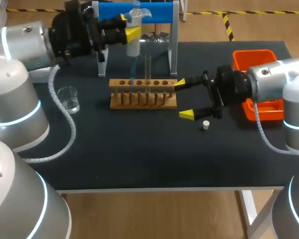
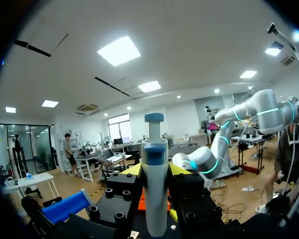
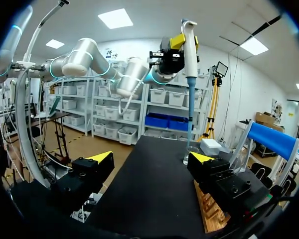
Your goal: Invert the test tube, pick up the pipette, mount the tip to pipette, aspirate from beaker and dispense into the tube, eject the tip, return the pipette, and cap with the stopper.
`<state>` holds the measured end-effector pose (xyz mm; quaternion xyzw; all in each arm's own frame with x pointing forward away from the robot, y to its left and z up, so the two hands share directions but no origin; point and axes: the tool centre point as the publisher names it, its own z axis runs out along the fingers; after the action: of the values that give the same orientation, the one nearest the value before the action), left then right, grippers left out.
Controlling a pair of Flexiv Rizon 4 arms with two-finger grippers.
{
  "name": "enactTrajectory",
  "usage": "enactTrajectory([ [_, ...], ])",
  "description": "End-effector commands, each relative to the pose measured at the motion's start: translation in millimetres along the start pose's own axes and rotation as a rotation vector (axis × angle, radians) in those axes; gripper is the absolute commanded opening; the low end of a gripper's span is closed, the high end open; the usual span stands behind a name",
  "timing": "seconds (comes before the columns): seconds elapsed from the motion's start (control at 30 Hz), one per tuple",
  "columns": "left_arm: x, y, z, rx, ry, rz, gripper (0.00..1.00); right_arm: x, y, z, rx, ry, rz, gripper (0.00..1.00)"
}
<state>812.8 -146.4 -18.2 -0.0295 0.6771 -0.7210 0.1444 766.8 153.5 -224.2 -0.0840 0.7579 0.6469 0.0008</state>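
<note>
White plastic pipette with a blue tip hung over the wooden tube rack overhead, near the upright glass test tube. At the left wrist, the left gripper clamped its barrel. At the right wrist, the right gripper gaped wide beside the rack

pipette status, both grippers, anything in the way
Left gripper shut on pipette, tip over rack beside test tube. Right gripper open at rack's end. Stopper loose on table, nothing blocking.

Silver-grey arms (glowing cyan rings), white cables, black yellow-tipped left gripper and right gripper
</note>
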Motion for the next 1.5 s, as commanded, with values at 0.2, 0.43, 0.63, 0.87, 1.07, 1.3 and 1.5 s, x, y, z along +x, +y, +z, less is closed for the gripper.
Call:
enactTrajectory([
  [0.2, -14.9, 9.4, -80.5, -0.031, -0.03, -0.004, 0.0, 0.8, 0.9, -1.5, 0.003, 0.001, 0.0, 1.0],
  [0.43, -36.5, 23.6, -113.0, -0.039, -0.04, -0.008, 0.0, 0.8, 0.9, -1.5, 0.003, 0.001, 0.0, 1.0],
  [0.63, -52.8, 34.2, -133.0, -0.032, -0.059, -0.007, 0.0, 0.8, 0.9, -1.5, 0.003, 0.001, 0.0, 1.0],
  [0.87, -70.6, 45.9, -155.3, -0.018, -0.089, -0.022, 0.0, 0.8, 0.9, -1.5, 0.003, 0.001, 0.0, 1.0],
  [1.07, -82.5, 53.6, -166.1, -0.001, -0.103, -0.04, 0.0, 0.8, 0.9, -1.5, 0.003, 0.001, 0.0, 1.0],
  [1.3, -95.0, 60.5, -173.2, 0.015, -0.111, -0.049, 0.0, 0.8, 0.9, -1.5, 0.003, 0.001, 0.0, 1.0],
  [1.5, -106.5, 68.8, -179.5, 0.021, -0.114, -0.062, 0.0, 0.8, 0.9, -1.5, 0.003, 0.001, 0.0, 1.0],
])
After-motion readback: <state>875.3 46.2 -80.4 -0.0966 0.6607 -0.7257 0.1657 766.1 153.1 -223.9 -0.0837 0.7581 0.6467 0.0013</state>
